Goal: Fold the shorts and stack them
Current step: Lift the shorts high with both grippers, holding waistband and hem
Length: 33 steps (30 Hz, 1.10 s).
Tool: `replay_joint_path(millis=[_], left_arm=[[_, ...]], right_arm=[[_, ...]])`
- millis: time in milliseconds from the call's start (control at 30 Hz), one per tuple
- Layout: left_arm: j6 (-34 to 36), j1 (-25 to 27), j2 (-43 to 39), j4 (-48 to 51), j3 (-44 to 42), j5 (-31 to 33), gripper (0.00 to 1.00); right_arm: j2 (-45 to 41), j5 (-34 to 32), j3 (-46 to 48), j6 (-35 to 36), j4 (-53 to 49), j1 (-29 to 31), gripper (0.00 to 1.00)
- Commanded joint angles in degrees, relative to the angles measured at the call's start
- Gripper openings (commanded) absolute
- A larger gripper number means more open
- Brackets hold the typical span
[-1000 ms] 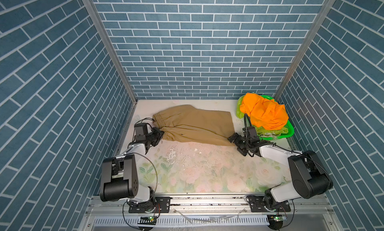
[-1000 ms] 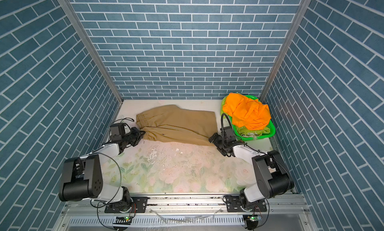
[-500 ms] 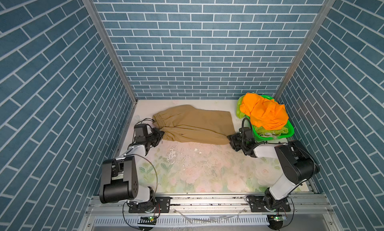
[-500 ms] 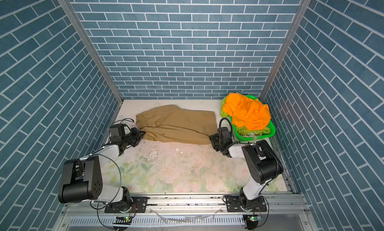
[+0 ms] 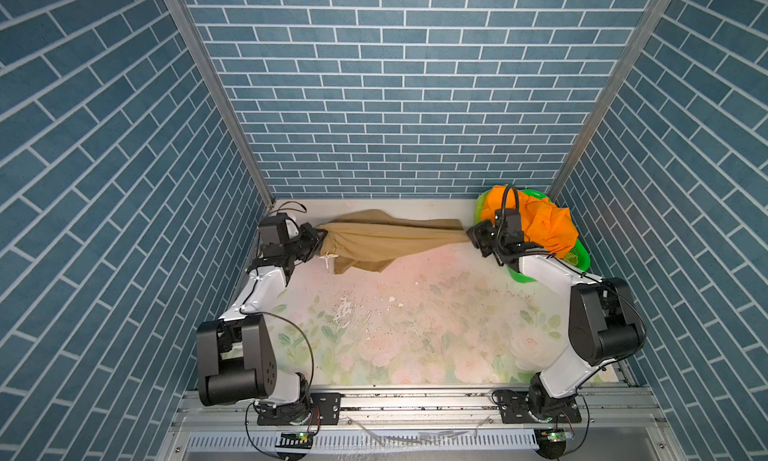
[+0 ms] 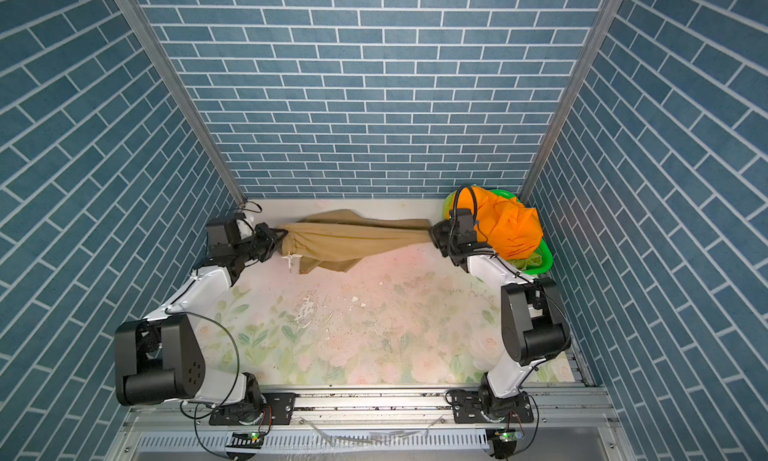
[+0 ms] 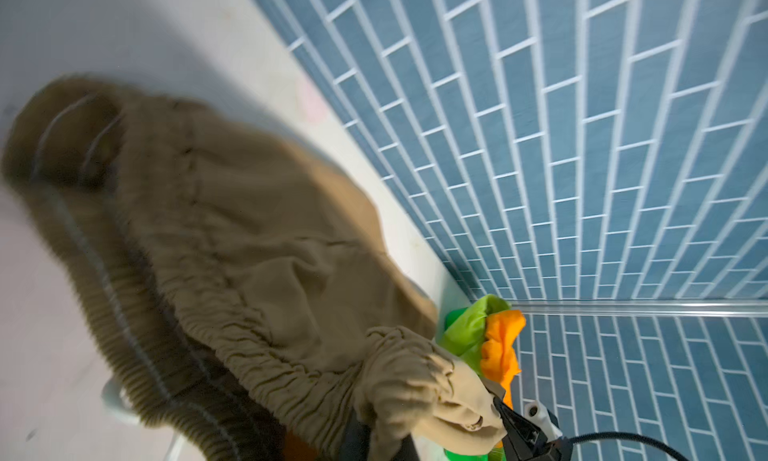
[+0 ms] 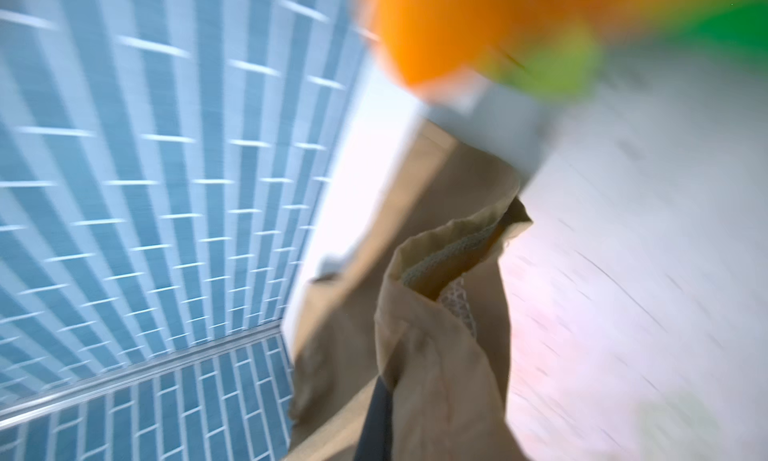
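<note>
Tan shorts (image 5: pixel 386 243) hang stretched across the back of the flowered table (image 5: pixel 415 326). The left gripper (image 5: pixel 319 236) is clamped on the gathered waistband and the right gripper (image 5: pixel 471 233) on a leg hem. The light, limp cloth sags in the middle, its lower folds drooping toward the table. It would likely bunch or slip unless pinched at firm edges, the waistband and hems. Orange shorts (image 5: pixel 540 224) lie heaped over lime shorts (image 7: pixel 467 326) in the green basket (image 5: pixel 581 260) at the right back corner, not yet folded.
</note>
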<state>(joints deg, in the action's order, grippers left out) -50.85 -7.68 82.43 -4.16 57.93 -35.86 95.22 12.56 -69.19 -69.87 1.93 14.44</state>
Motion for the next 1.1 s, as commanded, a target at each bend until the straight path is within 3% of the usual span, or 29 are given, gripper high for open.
replay_joint_path(millis=[0, 167, 333, 533, 733, 867, 1067], left_arm=[[3.4, -1.0, 1.5, 0.7, 8.4, 2.5, 0.00], [3.5, -0.8, 3.8, 0.5, 21.2, 2.1, 0.00], [4.3, -0.7, 1.5, 2.8, 31.7, 3.8, 0.00], [5.2, -0.5, -3.4, 10.2, 45.1, 1.8, 0.00], [7.0, -0.7, -8.1, 21.5, 55.6, 4.6, 0.00], [7.4, -2.4, -5.6, 27.3, 56.9, 7.1, 0.00], [7.7, -6.7, 2.9, 30.2, 45.0, 7.2, 0.00]], right_arm=[[0.2, -0.6, -10.7, 11.3, -11.8, -3.3, 0.00], [4.3, 2.3, -32.0, 21.4, -22.6, -4.4, 0.00], [2.9, 2.7, -50.5, 32.5, -32.7, -4.3, 0.00], [-5.4, 1.8, -60.3, 43.6, -41.4, -4.7, 0.00], [-10.8, 3.9, -63.9, 43.0, -41.7, -11.0, 0.00], [-3.2, 3.8, -74.9, 44.1, -46.1, -13.6, 0.00], [17.8, 6.0, -81.0, 46.8, -53.4, -13.8, 0.00]])
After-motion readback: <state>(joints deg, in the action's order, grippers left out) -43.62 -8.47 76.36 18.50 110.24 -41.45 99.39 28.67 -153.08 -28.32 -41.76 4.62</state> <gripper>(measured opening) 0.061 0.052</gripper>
